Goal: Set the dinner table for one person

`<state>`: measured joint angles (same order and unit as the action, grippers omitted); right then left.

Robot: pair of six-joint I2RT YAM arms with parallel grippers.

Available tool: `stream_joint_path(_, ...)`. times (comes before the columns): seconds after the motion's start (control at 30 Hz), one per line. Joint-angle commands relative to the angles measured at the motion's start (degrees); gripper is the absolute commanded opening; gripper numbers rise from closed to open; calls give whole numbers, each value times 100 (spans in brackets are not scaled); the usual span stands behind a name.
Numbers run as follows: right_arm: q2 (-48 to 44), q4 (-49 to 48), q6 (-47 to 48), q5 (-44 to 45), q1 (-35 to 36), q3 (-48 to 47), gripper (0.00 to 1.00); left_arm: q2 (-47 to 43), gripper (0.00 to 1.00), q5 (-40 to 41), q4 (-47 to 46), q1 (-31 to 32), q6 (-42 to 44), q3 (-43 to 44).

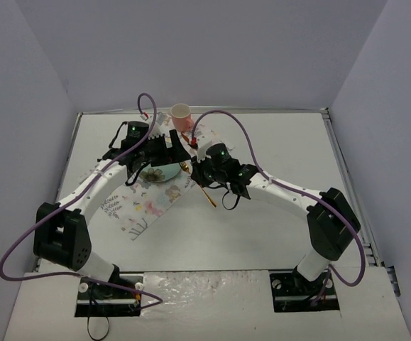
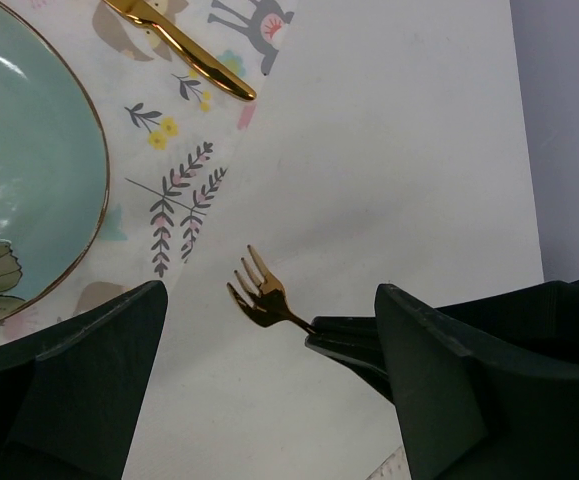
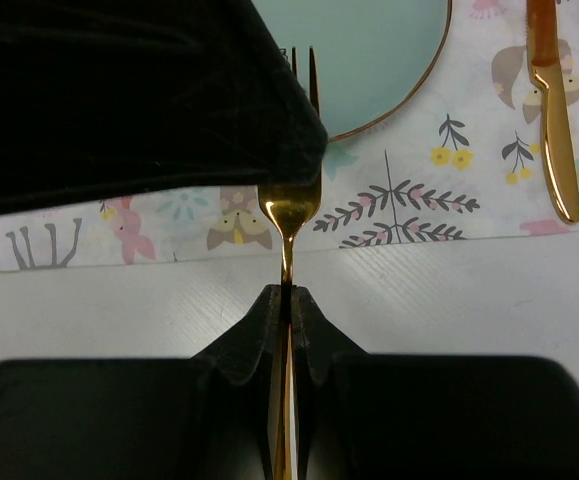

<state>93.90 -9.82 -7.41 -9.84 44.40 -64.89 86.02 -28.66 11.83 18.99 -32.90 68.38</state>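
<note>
Dinner table surface (image 1: 262,234) spans the top view, with the placemat (image 1: 145,209) left of centre. Right tool (image 3: 287,300) is pinching the fork (image 3: 289,205) handle, and left tool (image 2: 269,350) is spread around nothing. I'd lay the fork flat, parallel to the knife (image 3: 554,130) and clear of the plate (image 2: 29,150). Only the left wrist view shows the tines over bare surface beside the placemat.

White dinner table (image 1: 212,238), gold fork (image 3: 290,205), mint plate (image 3: 369,60)

Fork (image 3: 289,205) gleaming: polished gold metal, mirror-smooth. Knife (image 3: 554,120) showing same gold metal gloss. Plate (image 2: 19,170) shining glossy, pale-green glaze, gold rim. Placemat (image 2: 184,200) looking matt, printed cloth. Counter (image 2: 389,150) appearing matt white, faintly grained. Fingers of right gripper (image 3: 289,300) looking matt dark plastic.
</note>
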Motion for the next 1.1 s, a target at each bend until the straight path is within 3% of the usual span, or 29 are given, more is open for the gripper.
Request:
stream_joint_path(0.0, -441, -512, -76, -53, 60, 1, 0, -8, 77, -140, -573, 61, -145, 221)
stream_joint_path(0.2, -505, -575, -139, -131, 60, 50, 0, 119, 60, -230, -718, 69, -238, 198)
stream_joint_path(0.4, -530, -620, -170, -157, 60, 105, 0, 126, 52, -271, -819, 69, -258, 167)
stream_joint_path(0.6, -521, -671, -217, -229, 60, 108, 0, 134, 29, -333, -866, 69, -242, 132)
stream_joint_path(0.87, -495, -729, -243, -237, 60, 106, 0, 53, 5, -291, -698, 59, -26, 107)
stream_joint_path(1.07, -477, -767, -261, -246, 60, 90, 0, -53, 0, -218, -579, 42, 289, 77)
